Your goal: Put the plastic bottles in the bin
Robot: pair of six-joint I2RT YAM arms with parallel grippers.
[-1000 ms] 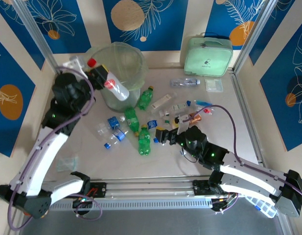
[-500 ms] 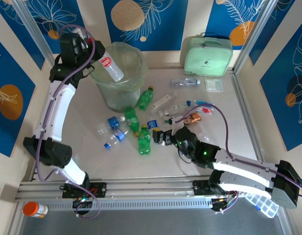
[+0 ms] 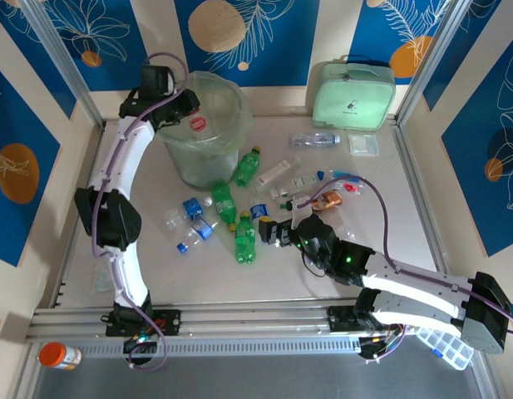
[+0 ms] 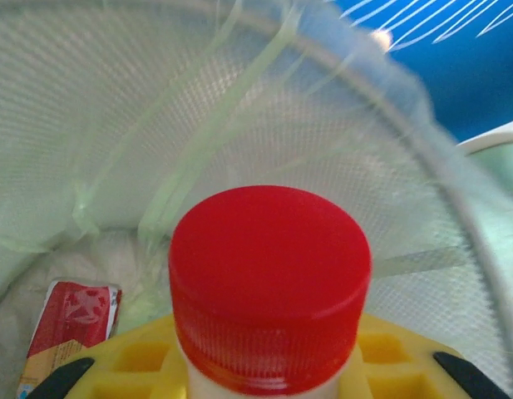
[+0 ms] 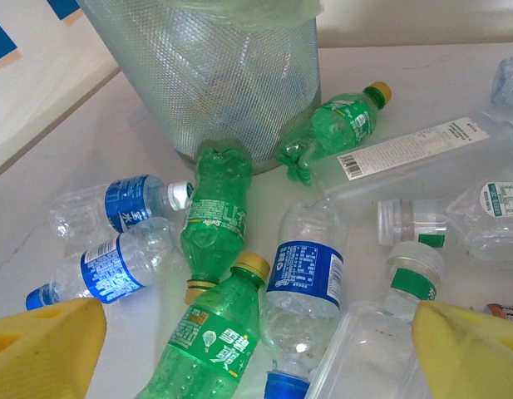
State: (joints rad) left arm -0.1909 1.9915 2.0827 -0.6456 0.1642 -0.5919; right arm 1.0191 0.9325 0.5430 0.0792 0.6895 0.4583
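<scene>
Blue panels (image 3: 277,50) with white leaf drawings and orange and tan discs are covering the back wall, with cream stripes (image 3: 335,33) running between them, and the same pattern is showing on both sides. Metal posts (image 3: 61,62) are slanting up at the left and right corners. A pale, faintly veined table (image 3: 381,170) is lying under soft, even light – a metal rail (image 3: 256,324) is running along its near edge, a grey strip (image 3: 239,378) lying below it

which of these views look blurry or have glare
Left wrist: the red-capped bottle is so near it looks soft, and the bin mesh smears at the right edge; right wrist: bottles sharp with small glints, yellow fingers blurred; top external: even light, faint shadows.
</scene>
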